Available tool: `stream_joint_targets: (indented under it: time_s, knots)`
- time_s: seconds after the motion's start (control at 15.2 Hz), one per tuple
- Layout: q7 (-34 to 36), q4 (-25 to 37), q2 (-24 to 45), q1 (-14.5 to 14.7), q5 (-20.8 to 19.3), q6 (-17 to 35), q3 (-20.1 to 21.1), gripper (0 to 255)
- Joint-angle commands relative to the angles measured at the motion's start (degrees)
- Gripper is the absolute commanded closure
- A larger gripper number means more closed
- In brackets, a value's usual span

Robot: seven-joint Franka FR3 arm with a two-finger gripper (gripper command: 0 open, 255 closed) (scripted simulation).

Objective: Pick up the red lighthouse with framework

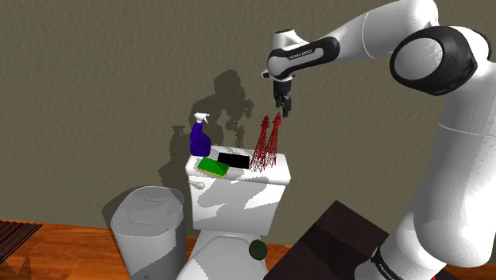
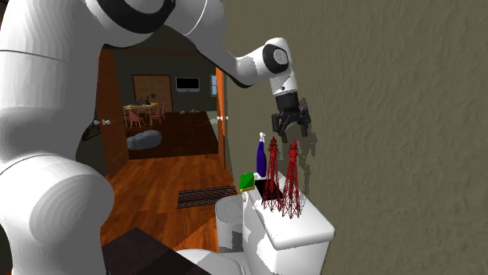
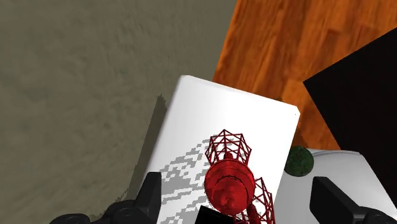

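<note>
Two black fingers (image 3: 150,191) of the gripper (image 1: 283,107) are open w/ nothing inside, just above the red lighthouse (image 1: 269,149) on the toilet tank (image 1: 238,195).

Overall: medium-bright, even render light; no glare seen.
Source: approx. from shoulder view's right/front, as shadows fell leftward.
Wall (image 1: 95,71): arm + claw (image 1: 284,110) threw a dark, soft-edged shadow to shoulder view's left; spray bottle (image 1: 199,139) did too.
Tank lid (image 3: 254,121): bright white, w/ a speckled grey lattice shadow from the red lighthouse (image 3: 229,181) on the wall side.
Floor (image 3: 299,38): vivid orange, slight sheen.
Far room (image 2: 156,101): dimmer than foreground.
</note>
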Motion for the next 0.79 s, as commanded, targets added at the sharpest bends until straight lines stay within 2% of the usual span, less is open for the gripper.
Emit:
stream_joint_targets:
  time_s: [0.0, 0.33, 0.4, 0.73]
  knots:
    - [0.19, -0.74, 0.63, 0.00, 0.01, 1.33, 0.08, 0]
    - [0.69, -2.56, 1.34, -0.07, -0.02, 3.79, 0.10, 0]
    - [0.59, -2.46, 1.42, -0.14, 0.02, 3.79, 0.07, 255]
    - [0.60, -2.49, 1.42, -0.14, 0.01, 3.82, 0.07, 255]
